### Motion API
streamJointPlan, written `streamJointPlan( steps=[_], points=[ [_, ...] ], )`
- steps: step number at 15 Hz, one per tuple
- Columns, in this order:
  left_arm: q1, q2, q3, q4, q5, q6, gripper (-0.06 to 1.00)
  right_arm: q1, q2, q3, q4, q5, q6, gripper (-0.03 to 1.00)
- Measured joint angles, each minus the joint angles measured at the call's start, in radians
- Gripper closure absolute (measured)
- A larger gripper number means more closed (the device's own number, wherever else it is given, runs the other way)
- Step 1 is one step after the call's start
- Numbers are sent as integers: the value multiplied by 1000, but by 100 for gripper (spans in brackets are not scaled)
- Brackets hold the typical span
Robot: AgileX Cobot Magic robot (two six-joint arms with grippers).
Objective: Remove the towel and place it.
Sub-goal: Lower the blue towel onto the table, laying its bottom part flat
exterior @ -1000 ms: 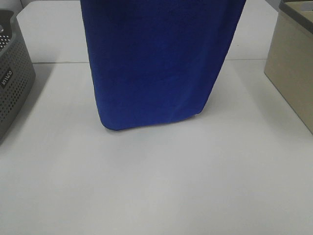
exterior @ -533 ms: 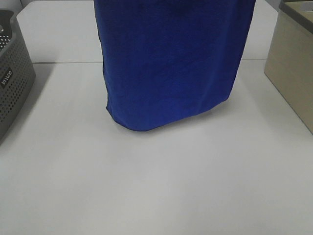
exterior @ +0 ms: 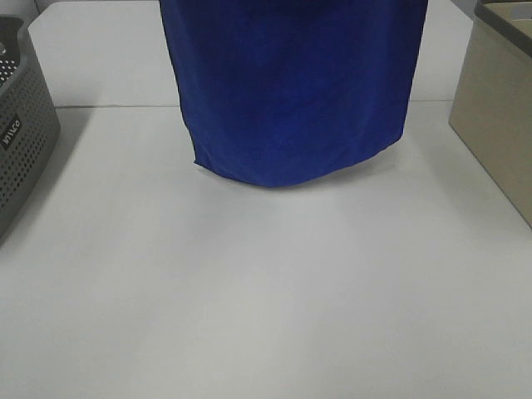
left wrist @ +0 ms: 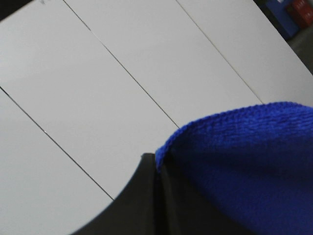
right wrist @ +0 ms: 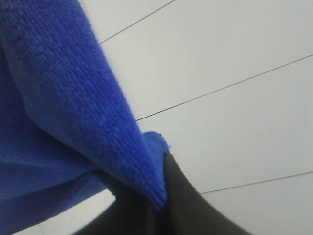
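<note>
The left gripper (left wrist: 157,169) and right gripper (right wrist: 159,196) each pinch a corner of the soft, limp towel (exterior: 291,91) hanging over the table (exterior: 249,291)

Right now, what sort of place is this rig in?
Probably a lab bench staged for laundry sorting: a bare white table, a grey perforated basket on the left, a beige bin on the right, and a blue towel hanging above the middle.

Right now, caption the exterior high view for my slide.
Blue towel hangs over a white table, lower edge bowed, between a grey perforated basket and a beige box.
</note>
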Motion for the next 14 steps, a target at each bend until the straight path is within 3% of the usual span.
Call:
streamJointPlan(
  steps=[4, 6, 8, 10, 14],
  points=[
    [0, -108, 0, 6, 276, -5, 94, 0, -33, 0, 113, 303, 36, 95],
    [0, -172, 0, 6, 342, -9, 94, 0, -63, 0, 131, 405, 57, 95],
    [0, -204, 0, 7, 345, -13, 94, 0, -78, -1, 132, 408, 70, 95],
    [0, -201, 0, 37, 334, -16, 94, 0, -73, -5, 101, 350, 70, 95],
    [57, -129, 0, 60, 224, -43, 94, 0, -19, -8, 45, 233, 70, 95]
  ],
)
